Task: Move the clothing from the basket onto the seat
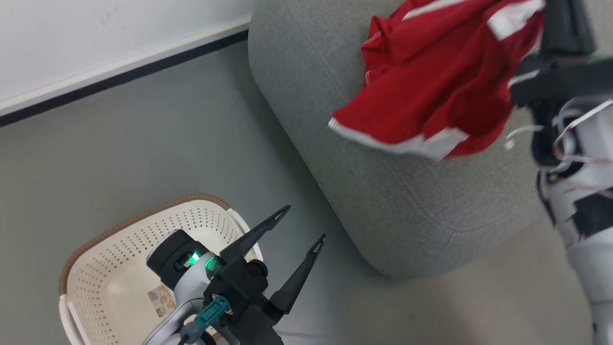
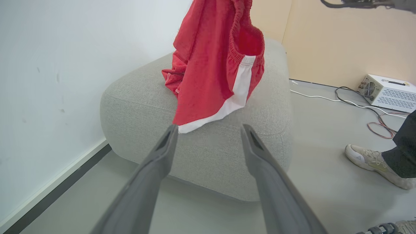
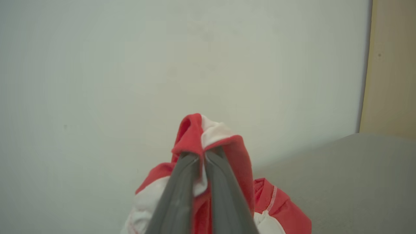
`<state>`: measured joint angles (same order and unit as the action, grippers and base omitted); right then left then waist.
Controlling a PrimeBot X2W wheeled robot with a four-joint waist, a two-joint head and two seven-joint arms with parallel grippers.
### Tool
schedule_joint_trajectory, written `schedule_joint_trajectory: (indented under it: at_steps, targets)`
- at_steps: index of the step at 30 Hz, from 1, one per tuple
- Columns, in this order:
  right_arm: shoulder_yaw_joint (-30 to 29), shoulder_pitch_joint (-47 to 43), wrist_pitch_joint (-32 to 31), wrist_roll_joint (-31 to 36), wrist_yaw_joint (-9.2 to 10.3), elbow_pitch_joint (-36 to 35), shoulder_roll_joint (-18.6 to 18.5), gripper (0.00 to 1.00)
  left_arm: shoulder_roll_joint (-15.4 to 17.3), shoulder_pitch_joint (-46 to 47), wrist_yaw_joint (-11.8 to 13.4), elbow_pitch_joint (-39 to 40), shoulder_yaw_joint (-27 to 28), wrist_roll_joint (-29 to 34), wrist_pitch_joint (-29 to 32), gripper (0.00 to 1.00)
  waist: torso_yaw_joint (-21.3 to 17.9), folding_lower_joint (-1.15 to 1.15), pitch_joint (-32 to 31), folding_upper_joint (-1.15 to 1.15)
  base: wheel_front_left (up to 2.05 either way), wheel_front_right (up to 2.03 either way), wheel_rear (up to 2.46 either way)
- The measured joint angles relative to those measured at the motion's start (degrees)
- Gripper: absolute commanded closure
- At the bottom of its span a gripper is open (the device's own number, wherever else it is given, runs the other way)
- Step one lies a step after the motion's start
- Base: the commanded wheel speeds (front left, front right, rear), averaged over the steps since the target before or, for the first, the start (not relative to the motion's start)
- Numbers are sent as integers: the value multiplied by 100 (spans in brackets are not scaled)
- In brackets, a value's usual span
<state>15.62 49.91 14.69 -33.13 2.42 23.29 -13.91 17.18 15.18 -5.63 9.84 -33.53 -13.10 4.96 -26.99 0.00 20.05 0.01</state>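
Red clothing (image 1: 431, 81) with white stripes hangs in the air over the grey seat (image 1: 383, 191). My right gripper (image 3: 201, 156) is shut on its bunched top edge (image 3: 195, 133). Below it, the rest of the clothing hangs over the seat (image 3: 357, 182). In the left wrist view the hanging clothing (image 2: 211, 65) dangles above the seat (image 2: 201, 162), with a red fold of it at the back. The cream basket (image 1: 119, 268) stands on the floor at lower left, showing only its label sticker inside. My left gripper (image 1: 305, 223) hovers open at the basket's right rim with nothing between its fingers (image 2: 162, 152).
A white wall with a dark baseboard (image 1: 119, 76) runs along the far side of the grey floor. A person's shoe (image 2: 373, 161) stands right of the seat. A white box device (image 2: 390, 92) with cables (image 2: 357, 104) sits on the floor near a beige wall.
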Motion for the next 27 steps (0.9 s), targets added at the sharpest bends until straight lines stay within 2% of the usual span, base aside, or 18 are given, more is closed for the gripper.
schedule_joint_trajectory:
  at_steps: [6, 17, 22, 27]
  targets:
    - [-356, 1022, 1, 100, -51, 269, -412, 100, 47, 196, -46, 63, -71, 20, 58, 0, 81, 1, 262, 0, 0, 0, 0]
    - [-905, 2103, 3, 215, -12, 726, -1213, 100, 133, 391, -96, 259, -252, 52, 156, 0, 416, 0, 695, 0, 0, 0, 0]
    - [-1005, 2266, 3, 300, 10, 890, -1367, 100, 229, 502, -99, 416, -255, 57, 185, 0, 572, 0, 947, 0, 0, 0, 0]
    - [-1025, 2245, 3, 301, 18, 1181, -1360, 100, 319, 623, -100, 541, -243, 62, 252, 0, 688, 1, 1253, 0, 0, 0, 0]
